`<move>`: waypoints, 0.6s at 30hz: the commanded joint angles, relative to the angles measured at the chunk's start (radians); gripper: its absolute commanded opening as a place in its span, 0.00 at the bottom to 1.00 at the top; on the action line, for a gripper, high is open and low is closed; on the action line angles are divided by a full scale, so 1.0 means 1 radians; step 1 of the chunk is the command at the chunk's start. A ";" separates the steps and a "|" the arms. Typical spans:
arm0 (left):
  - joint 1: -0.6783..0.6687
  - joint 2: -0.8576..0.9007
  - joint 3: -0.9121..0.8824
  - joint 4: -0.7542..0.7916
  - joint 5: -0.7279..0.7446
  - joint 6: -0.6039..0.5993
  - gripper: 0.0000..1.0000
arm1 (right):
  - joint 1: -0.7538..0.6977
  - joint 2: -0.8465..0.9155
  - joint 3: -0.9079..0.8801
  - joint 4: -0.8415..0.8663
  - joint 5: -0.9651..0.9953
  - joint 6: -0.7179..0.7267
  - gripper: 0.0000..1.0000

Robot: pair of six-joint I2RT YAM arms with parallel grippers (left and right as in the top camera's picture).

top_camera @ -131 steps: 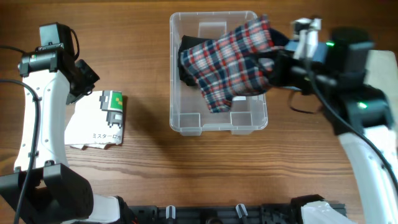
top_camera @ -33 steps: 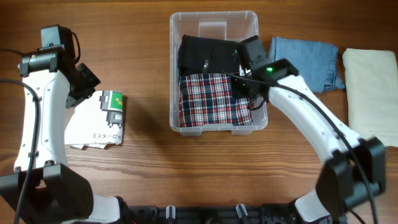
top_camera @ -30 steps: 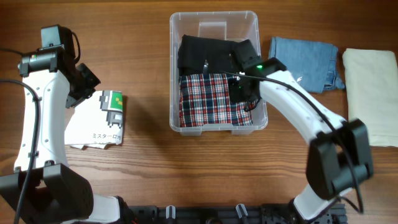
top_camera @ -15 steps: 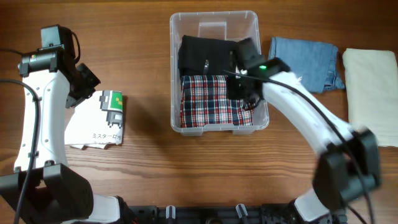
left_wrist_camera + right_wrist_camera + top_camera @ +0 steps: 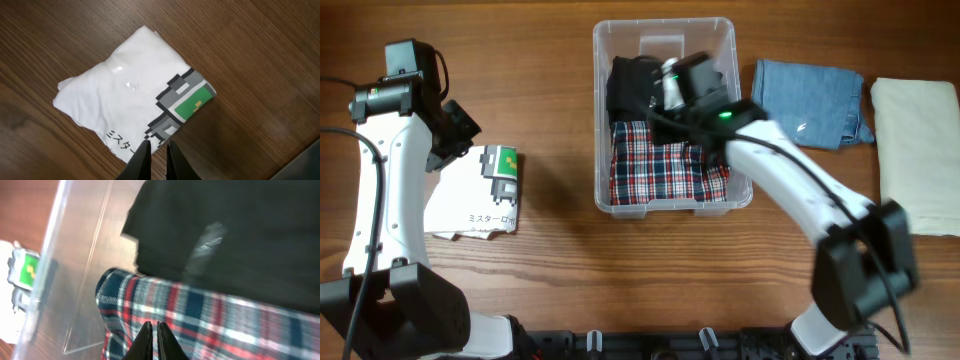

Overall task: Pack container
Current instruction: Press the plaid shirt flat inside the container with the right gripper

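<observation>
The clear plastic container (image 5: 663, 30) stands at the table's top middle. It holds a folded black garment (image 5: 632, 83) at the back and a folded red, white and blue plaid garment (image 5: 660, 170) at the front. Both show in the right wrist view, the black one (image 5: 240, 240) above the plaid one (image 5: 225, 325). My right gripper (image 5: 154, 330) is shut and empty, over the plaid garment inside the container. My left gripper (image 5: 156, 150) is slightly open and empty, above the near edge of a folded white printed T-shirt (image 5: 130, 105) at the left (image 5: 475, 195).
Folded blue jeans (image 5: 812, 100) lie just right of the container. A folded cream cloth (image 5: 918, 150) lies at the far right. The container's clear wall (image 5: 65, 280) is to the left of my right gripper.
The right arm laid the plaid garment into the container, let go, then swung leftward over the container's middle. The left arm has not moved.
</observation>
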 commanded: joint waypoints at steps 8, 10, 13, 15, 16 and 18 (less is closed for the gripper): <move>0.004 0.000 -0.022 -0.003 0.005 0.012 0.12 | 0.094 0.227 -0.013 -0.006 -0.008 -0.010 0.05; 0.004 0.000 -0.024 -0.002 0.005 0.012 0.12 | 0.094 0.174 -0.010 -0.013 -0.009 -0.012 0.05; 0.004 0.000 -0.024 -0.002 0.005 0.012 0.12 | 0.091 0.008 0.014 -0.049 -0.003 -0.037 0.05; 0.004 0.000 -0.024 -0.003 0.005 0.012 0.13 | 0.083 -0.111 0.016 -0.062 0.027 -0.036 0.06; 0.004 0.000 -0.024 -0.003 0.005 0.012 0.13 | 0.074 -0.166 0.016 -0.072 0.044 -0.032 0.07; 0.004 0.000 -0.024 -0.006 0.005 0.012 0.14 | 0.036 -0.293 0.016 -0.117 0.082 0.008 0.10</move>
